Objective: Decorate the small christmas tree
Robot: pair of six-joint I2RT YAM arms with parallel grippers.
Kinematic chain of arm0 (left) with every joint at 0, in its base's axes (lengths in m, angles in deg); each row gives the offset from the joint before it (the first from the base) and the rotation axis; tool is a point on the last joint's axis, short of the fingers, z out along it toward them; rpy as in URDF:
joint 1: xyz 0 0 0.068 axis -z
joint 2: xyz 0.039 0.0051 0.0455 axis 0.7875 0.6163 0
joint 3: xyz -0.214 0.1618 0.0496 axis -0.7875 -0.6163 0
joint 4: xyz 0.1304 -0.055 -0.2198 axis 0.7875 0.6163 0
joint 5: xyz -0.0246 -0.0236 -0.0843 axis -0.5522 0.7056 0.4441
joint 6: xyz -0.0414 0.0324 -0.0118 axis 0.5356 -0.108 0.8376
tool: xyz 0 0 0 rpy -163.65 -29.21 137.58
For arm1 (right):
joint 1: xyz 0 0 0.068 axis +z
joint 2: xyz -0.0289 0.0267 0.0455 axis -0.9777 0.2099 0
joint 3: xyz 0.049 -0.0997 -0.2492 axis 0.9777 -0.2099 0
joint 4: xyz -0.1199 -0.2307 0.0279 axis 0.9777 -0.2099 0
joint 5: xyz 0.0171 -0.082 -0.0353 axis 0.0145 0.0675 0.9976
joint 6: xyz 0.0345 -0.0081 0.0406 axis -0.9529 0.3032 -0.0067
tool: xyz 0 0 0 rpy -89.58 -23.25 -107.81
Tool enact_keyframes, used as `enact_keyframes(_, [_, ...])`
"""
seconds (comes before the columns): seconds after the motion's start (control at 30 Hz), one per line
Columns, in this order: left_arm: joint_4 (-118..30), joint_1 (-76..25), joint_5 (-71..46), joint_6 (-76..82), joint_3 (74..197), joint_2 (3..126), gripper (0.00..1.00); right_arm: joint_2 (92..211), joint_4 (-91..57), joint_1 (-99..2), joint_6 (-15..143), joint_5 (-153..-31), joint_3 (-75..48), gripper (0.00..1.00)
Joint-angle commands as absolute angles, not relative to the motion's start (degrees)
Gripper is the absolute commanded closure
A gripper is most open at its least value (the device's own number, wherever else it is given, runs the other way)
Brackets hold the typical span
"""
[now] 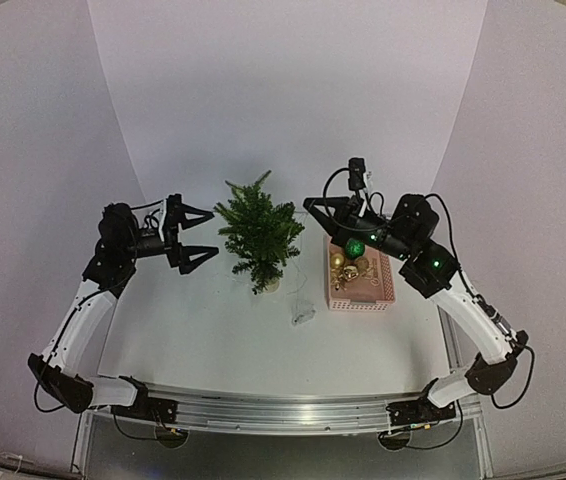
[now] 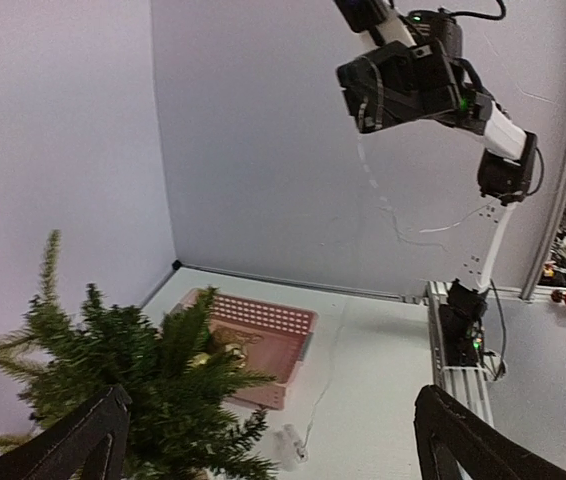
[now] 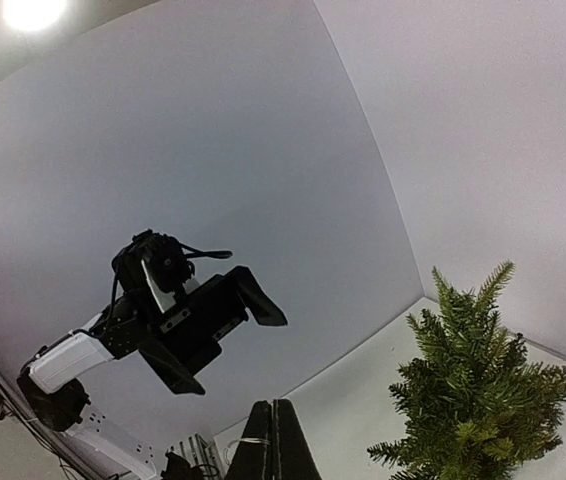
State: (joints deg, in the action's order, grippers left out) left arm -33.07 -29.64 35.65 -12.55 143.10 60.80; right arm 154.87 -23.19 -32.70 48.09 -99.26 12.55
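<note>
The tree (image 1: 258,235) at centre looks bare; baubles (image 1: 355,247) lie in the basket (image 1: 363,303) at centre right; left gripper (image 1: 210,233) released, empty; right gripper (image 1: 308,203) clenched.

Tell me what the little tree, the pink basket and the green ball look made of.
The small christmas tree: likely plastic, matte; stiff, bristly dark-green needles. The pink basket: probably moulded plastic; gridded lattice walls. The green ball: glossy plastic or glass, can't tell; it shows a bright highlight.

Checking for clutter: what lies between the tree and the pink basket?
Top view: a small whitish object lies between tree and basket.
</note>
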Motion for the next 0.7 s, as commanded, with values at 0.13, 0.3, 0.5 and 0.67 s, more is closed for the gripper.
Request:
enact_keyframes(0.13, [-31.25, -21.30, 39.21, -24.58, 137.32, 55.60, 0.00, 156.07, -11.18, -27.35, 45.71, -91.42, 7.12, 1.00])
enact_keyframes(0.3, [-41.09, -17.92, 35.44, -34.99, 132.49, 53.49, 0.00, 156.74, -4.38, -24.76, 44.40, -85.76, 3.55, 1.00])
enact_keyframes(0.5, [-47.97, -14.54, 33.90, -52.73, 130.64, 54.78, 0.00, 158.58, -2.71, -22.61, 43.70, -83.93, 3.97, 1.00])
enact_keyframes(0.67, [-44.96, -13.54, 37.25, -58.27, 132.47, 57.02, 0.00, 159.33, -1.78, -22.10, 43.04, -82.84, 3.83, 1.00])
